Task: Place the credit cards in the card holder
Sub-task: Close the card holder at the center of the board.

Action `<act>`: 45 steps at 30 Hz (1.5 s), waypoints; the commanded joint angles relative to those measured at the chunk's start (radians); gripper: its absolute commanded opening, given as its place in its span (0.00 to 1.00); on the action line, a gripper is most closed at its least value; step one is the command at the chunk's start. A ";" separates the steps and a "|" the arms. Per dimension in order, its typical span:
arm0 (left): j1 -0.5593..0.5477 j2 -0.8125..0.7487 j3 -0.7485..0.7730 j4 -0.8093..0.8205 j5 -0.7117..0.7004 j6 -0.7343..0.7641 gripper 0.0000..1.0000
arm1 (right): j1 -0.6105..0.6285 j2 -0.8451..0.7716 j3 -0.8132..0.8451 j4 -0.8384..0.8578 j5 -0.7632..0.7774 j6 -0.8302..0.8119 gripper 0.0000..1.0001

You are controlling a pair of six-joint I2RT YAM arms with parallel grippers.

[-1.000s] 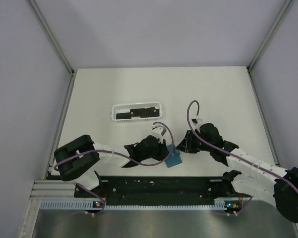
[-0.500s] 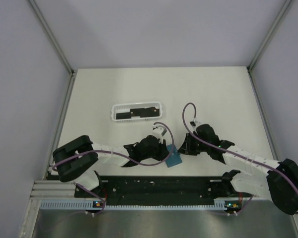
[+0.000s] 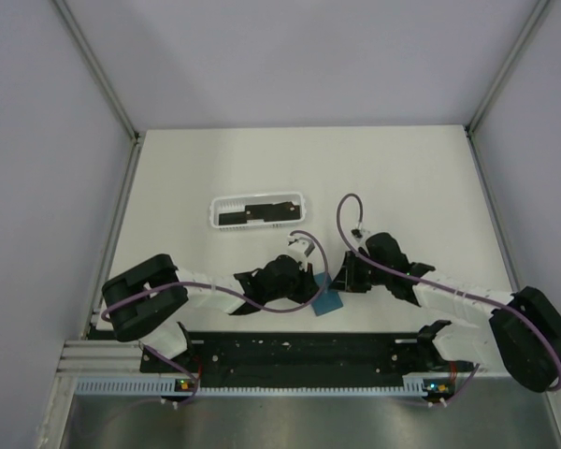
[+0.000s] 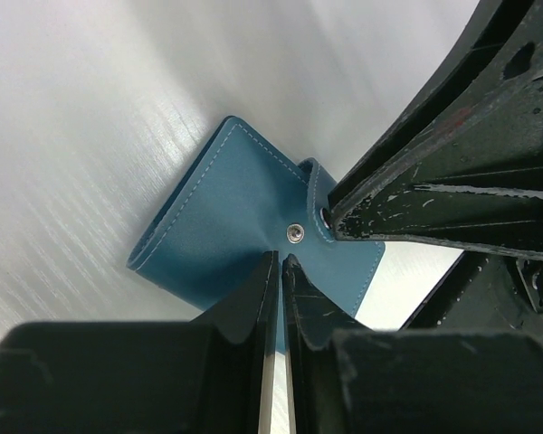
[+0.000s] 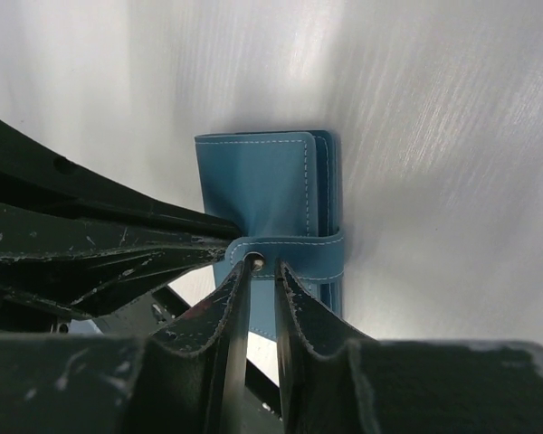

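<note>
Teal-blue soft card holder (image 4: 226,217) under closed left gripper (image 4: 279,258), snap strap (image 5: 308,250) in right gripper (image 5: 265,268), mid-frame; left thin black credit cards (image 3: 252,213) lying in white basket tray (image 3: 212,213); inserted none.

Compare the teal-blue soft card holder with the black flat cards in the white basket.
The card holder is teal, stitched, with a snap strap; the cards are black. The left tool rests on the holder; the cards lie in the white basket. Both are small and flat.

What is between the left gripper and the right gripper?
The teal card holder; the wrist views show left gripper and right gripper pointing at its snap strap from opposite sides.
</note>
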 commanded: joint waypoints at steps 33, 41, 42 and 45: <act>0.002 0.027 -0.020 0.046 0.015 -0.015 0.10 | -0.007 0.089 0.038 0.082 -0.046 -0.005 0.19; 0.002 0.027 -0.023 0.049 0.015 -0.015 0.10 | -0.007 0.116 0.047 0.082 -0.051 -0.005 0.19; 0.003 0.028 -0.023 0.049 0.015 -0.017 0.10 | -0.007 0.120 0.048 0.079 -0.050 -0.003 0.19; 0.002 0.030 -0.023 0.053 0.015 -0.018 0.09 | -0.006 0.131 0.051 0.072 -0.046 -0.006 0.19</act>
